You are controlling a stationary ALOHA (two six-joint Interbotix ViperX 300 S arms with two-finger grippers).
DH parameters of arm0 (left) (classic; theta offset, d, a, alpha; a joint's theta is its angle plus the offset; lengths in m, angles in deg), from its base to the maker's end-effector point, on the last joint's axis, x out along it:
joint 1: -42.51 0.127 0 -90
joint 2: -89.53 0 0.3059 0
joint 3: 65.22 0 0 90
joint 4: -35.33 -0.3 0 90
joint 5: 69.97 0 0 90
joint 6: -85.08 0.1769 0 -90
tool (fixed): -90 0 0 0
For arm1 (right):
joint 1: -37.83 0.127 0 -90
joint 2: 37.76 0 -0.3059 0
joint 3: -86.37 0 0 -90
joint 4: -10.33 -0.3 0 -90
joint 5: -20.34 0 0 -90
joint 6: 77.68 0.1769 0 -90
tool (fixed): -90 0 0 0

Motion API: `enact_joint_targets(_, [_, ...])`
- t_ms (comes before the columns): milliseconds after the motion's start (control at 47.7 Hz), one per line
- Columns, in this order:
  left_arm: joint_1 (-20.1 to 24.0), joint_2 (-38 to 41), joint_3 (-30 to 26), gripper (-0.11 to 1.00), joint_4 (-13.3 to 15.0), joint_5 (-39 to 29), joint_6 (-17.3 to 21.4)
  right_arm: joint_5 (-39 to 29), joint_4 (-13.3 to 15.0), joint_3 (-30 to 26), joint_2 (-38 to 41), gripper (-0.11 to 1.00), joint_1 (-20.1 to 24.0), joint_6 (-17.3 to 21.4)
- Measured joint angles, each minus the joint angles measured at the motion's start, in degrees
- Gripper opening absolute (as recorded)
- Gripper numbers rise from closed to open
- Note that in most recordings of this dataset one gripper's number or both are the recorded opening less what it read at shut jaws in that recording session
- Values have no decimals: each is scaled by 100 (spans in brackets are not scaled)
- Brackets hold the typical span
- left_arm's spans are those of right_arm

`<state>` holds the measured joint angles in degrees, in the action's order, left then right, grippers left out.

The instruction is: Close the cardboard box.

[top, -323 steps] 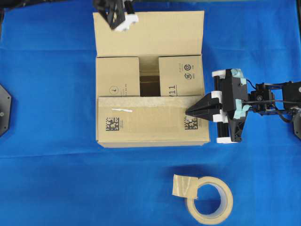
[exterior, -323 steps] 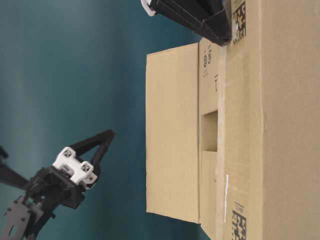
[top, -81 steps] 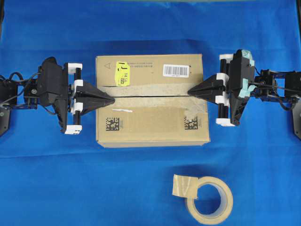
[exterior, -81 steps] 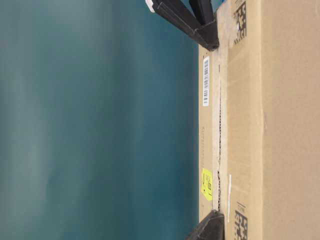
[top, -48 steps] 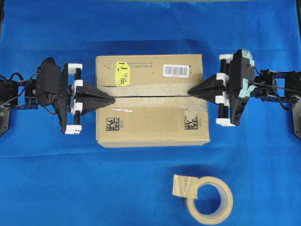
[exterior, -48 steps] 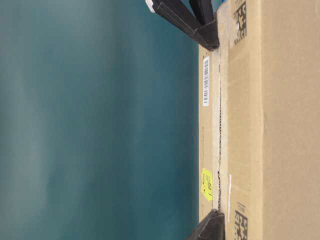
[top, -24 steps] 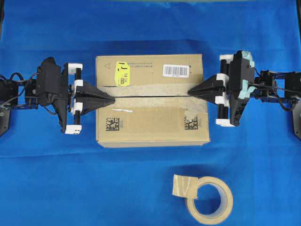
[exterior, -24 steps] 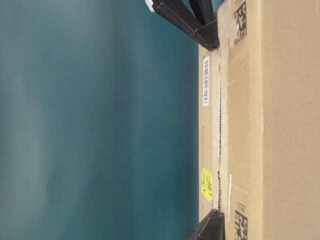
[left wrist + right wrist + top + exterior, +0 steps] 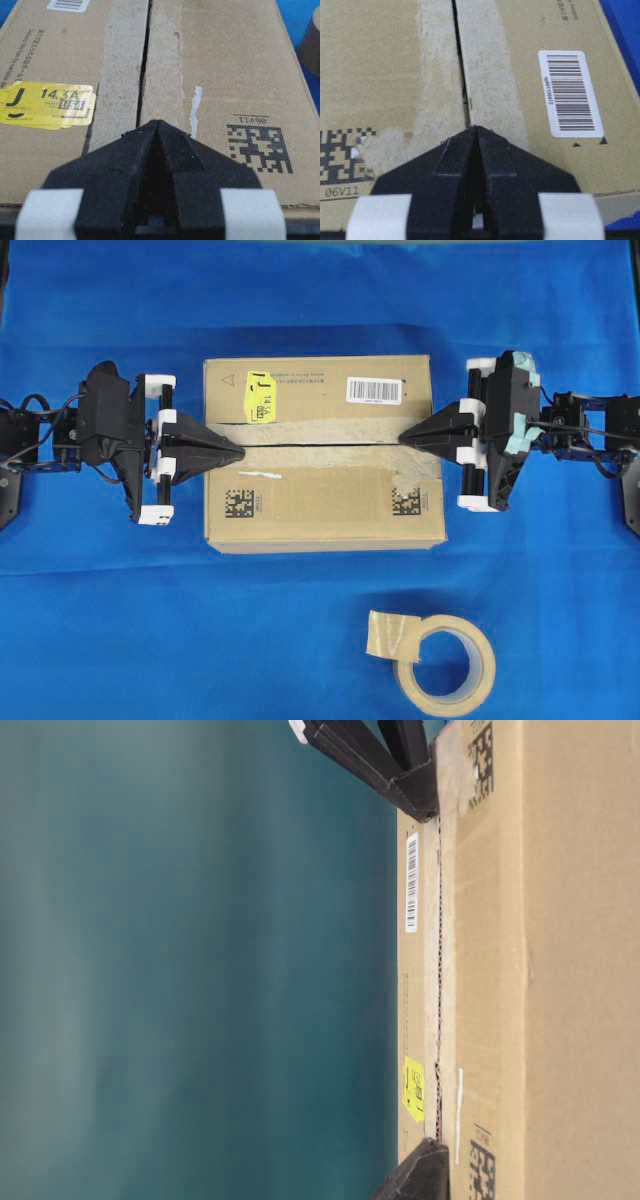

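The cardboard box lies in the middle of the blue cloth with its top flaps folded flat and meeting along a narrow centre seam. A yellow sticker and a barcode label show on the far flap. My left gripper is shut, its tip resting over the seam at the box's left end. From the other side my right gripper is slightly open, tip on the seam at the right end. Neither holds anything. The table-level view shows the box turned sideways, flaps flat.
A beige tape roll with a loose end lies on the cloth in front of the box, right of centre. The blue cloth covers the whole table around the box.
Over the last second nothing visible has moved. About seven seconds ago the far flap stood open and the left gripper was above it; now all flaps lie flat.
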<state>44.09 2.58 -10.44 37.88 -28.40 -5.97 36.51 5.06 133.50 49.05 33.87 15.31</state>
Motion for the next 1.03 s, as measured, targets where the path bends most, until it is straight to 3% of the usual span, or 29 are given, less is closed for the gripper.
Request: enact_joint_targets(1027, [0,0,-9,1,0,0,-35,18,0,18,-18,0,97,0])
